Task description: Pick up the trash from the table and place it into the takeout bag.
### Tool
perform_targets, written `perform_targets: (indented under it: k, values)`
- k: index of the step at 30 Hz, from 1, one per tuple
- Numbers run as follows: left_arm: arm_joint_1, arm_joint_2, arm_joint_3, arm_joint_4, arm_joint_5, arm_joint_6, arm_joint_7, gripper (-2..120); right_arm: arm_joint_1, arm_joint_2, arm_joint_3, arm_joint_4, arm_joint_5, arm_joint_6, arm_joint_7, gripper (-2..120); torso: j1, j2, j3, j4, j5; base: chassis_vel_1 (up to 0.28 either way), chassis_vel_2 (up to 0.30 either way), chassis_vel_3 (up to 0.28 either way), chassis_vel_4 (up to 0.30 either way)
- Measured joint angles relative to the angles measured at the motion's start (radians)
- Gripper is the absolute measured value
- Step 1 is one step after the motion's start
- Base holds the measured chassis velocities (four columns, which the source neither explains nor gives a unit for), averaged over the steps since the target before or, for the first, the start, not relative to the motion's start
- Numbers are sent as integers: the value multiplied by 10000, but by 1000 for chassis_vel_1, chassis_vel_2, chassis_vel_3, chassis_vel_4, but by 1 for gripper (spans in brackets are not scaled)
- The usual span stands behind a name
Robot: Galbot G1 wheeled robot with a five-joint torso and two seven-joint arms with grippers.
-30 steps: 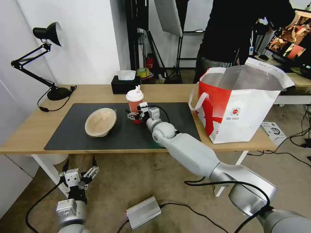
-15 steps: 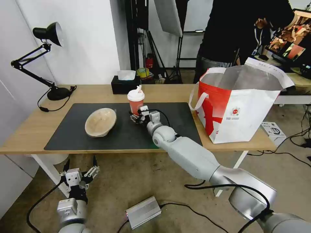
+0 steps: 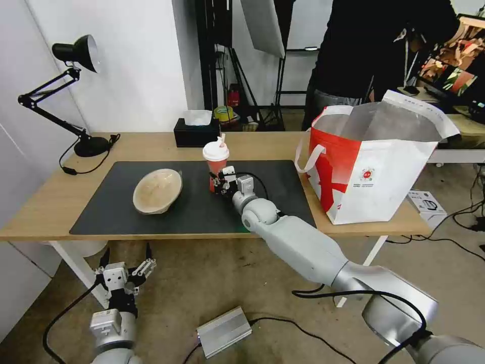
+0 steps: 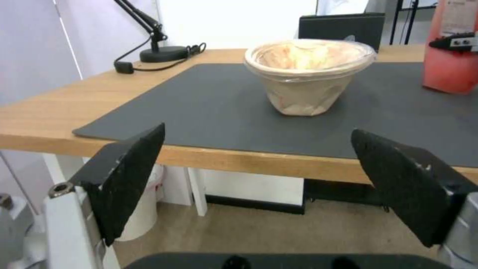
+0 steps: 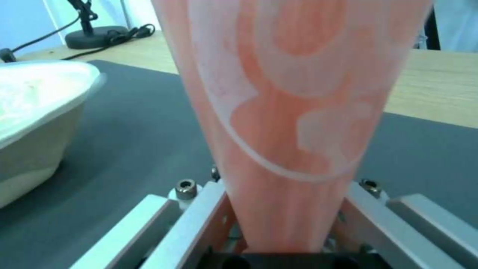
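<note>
The tall red cup [image 3: 215, 161] with a white lid stands upright over the middle of the dark mat [image 3: 116, 202] on the table [image 3: 151, 144]. My right gripper [image 3: 221, 183] is shut on its lower part; in the right wrist view the cup [image 5: 294, 93] is squeezed between that gripper [image 5: 283, 224]. Whether its base touches the mat I cannot tell. The shallow beige bowl [image 3: 157, 190] sits on the mat to the cup's left, also the bowl [image 4: 306, 74] beside the cup [image 4: 448, 56]. The takeout bag [image 3: 374, 172] stands open at the table's right end. My left gripper [image 3: 126, 268] hangs open below the table edge.
A black tissue box [image 3: 196, 132] sits at the table's back edge behind the cup. A black desk lamp [image 3: 76, 96] stands at the back left. A silver box [image 3: 224, 331] and cables lie on the floor. A person stands behind the bag.
My right gripper has closed on the red cup, which has shifted a little to the right, toward the bag. The bowl and the left arm have stayed put.
</note>
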Motion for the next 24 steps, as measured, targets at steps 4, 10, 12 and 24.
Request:
perform_targets:
  k: [4, 10, 12, 24]
  values:
    - [8, 6, 2, 0, 5, -1, 0, 100, -6, -212, -18, 229, 44, -51, 78, 6, 0, 0, 1, -2, -2, 0, 0, 0, 0]
    - [22, 28, 11, -19, 7, -2, 0, 100, 88, -639, -70, 865, 165, -253, 253, 6, 0, -1, 1, -2, 0, 0, 0, 0, 0]
    - [23, 38, 13, -23, 9, -3, 0, 100, 168, -806, -87, 1161, 265, -374, 324, 6, 0, 0, 1, 0, 0, 0, 0, 0, 0]
    - [17, 188, -11, -192, -21, 13, 0, 100, 1120, -1961, -284, 2956, 1052, -1053, 791, 6, 1, 0, 1, 0, 1, 0, 0, 0, 0]
